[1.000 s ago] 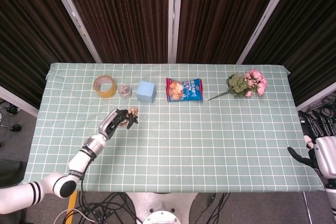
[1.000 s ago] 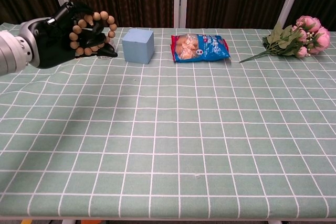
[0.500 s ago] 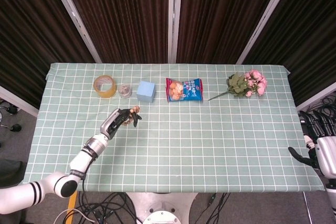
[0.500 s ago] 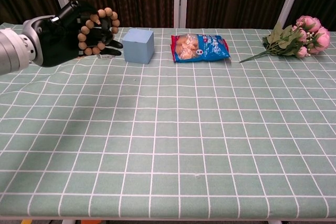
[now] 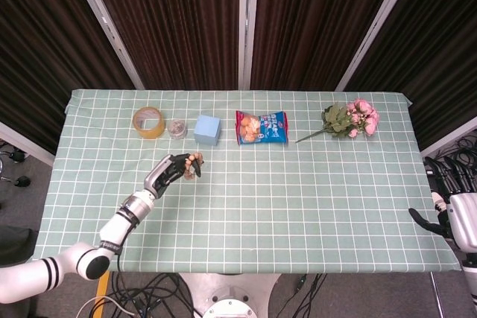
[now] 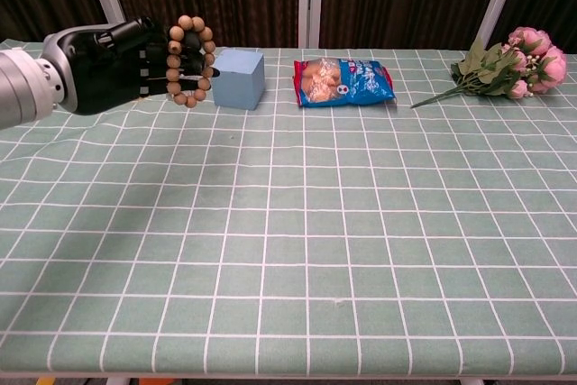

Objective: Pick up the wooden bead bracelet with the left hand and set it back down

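Holding the wooden bead bracelet (image 6: 191,59) off the table (image 6: 297,214), the left hand (image 6: 108,65) has its fingers hooked through the loop. Right hand (image 5: 455,217) waits at the table's edge, fingers spread, nothing in it.

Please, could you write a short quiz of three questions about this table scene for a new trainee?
1. True or false: the left hand holds the bead bracelet above the table.
2. Which thing lies nearest the blue block? A) the flowers B) the snack bag C) the small tin
3. Fill in: the tape roll lies at the far ______ of the row of things.

Key: 1 true; 2 C; 3 left. The right hand waits past the table's right edge, holding nothing.
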